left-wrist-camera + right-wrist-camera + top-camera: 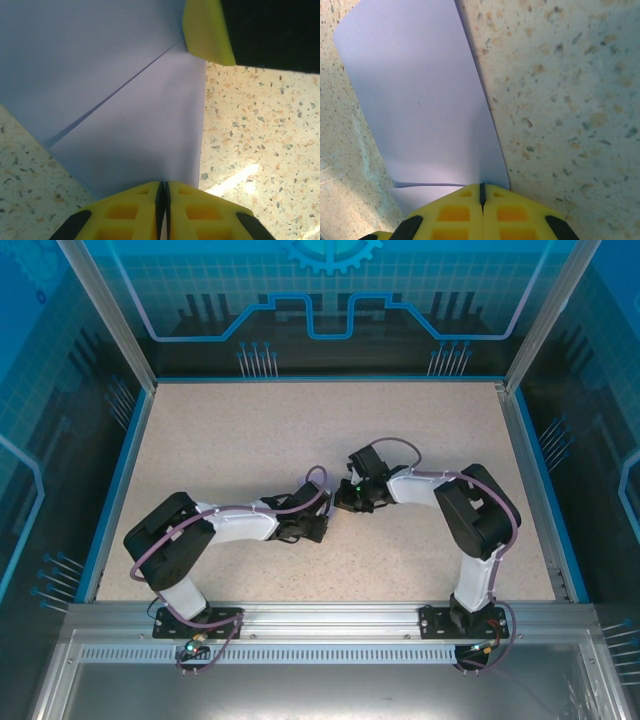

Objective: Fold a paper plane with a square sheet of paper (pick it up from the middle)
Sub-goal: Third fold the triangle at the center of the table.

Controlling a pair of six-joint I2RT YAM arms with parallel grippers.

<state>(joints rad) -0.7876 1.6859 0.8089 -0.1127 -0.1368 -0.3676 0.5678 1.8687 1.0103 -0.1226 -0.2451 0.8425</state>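
Together, left gripper and right gripper pinch the square sheet of paper over the table, jaws closed on it. An early fold looks under way; next, likely, pressing the crease flat.

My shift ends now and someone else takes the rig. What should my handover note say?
Left gripper: shut on one edge of the lavender sheet.
Right gripper: shut on the sheet at its right edge.
Sheet: held between both arms over the middle of the table.
Done: sheet gripped; one layer lies folded over another along a diagonal line.
Left: the other folds; no plane shape yet.
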